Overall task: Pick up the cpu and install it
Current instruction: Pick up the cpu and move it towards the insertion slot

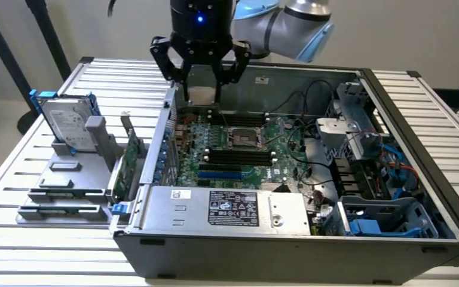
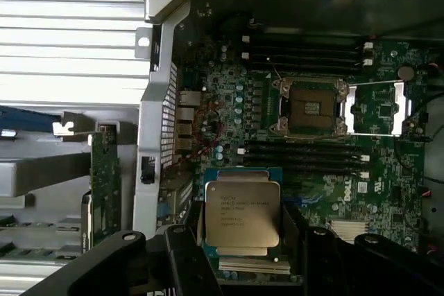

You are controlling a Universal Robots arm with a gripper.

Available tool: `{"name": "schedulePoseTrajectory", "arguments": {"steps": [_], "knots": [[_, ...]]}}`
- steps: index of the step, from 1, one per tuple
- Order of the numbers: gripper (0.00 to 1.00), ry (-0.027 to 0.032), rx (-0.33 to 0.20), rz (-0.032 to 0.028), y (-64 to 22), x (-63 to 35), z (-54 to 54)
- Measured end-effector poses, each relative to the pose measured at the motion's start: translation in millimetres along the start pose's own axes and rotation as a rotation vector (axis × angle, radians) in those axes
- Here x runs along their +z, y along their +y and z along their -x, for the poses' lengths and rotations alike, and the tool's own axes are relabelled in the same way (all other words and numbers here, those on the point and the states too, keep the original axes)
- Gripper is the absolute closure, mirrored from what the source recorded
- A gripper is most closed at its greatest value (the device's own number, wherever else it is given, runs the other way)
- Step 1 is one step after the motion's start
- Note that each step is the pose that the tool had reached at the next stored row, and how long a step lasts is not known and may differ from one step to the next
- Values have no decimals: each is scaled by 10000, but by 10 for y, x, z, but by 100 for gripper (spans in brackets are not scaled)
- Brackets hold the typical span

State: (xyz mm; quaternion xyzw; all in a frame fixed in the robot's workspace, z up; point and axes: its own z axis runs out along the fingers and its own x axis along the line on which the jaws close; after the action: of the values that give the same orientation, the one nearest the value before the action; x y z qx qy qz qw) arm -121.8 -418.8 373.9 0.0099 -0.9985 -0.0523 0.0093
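Note:
The cpu [image 2: 241, 216], a small square chip with a silver top and printed text, sits between the black fingers [image 2: 184, 254] of my gripper [image 2: 243, 240], which is shut on it. In the exterior view the gripper [image 1: 201, 89] hangs over the back edge of the open computer case [image 1: 293, 251], above the motherboard, with the pale cpu [image 1: 201, 94] held between its fingers. The empty processor socket [image 1: 245, 139] lies on the motherboard below and in front of the gripper. Seen from the wrist, the socket [image 2: 310, 107] has its metal load plate [image 2: 374, 107] swung open beside it.
Black memory slots [image 1: 238, 156] flank the socket. A power supply [image 1: 229, 208] runs along the case's front. Drive cages and cables [image 1: 365, 155] fill the exterior view's right. Outside the case, a hard drive [image 1: 69, 122] stands in a grey holder, next to a green expansion card [image 1: 132, 156].

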Motion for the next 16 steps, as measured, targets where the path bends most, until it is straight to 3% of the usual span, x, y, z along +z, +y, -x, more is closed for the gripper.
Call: {"name": "schedulePoseTrajectory", "arguments": {"steps": [16], "knots": [[46,-1,0,1,468,331,610]]}}
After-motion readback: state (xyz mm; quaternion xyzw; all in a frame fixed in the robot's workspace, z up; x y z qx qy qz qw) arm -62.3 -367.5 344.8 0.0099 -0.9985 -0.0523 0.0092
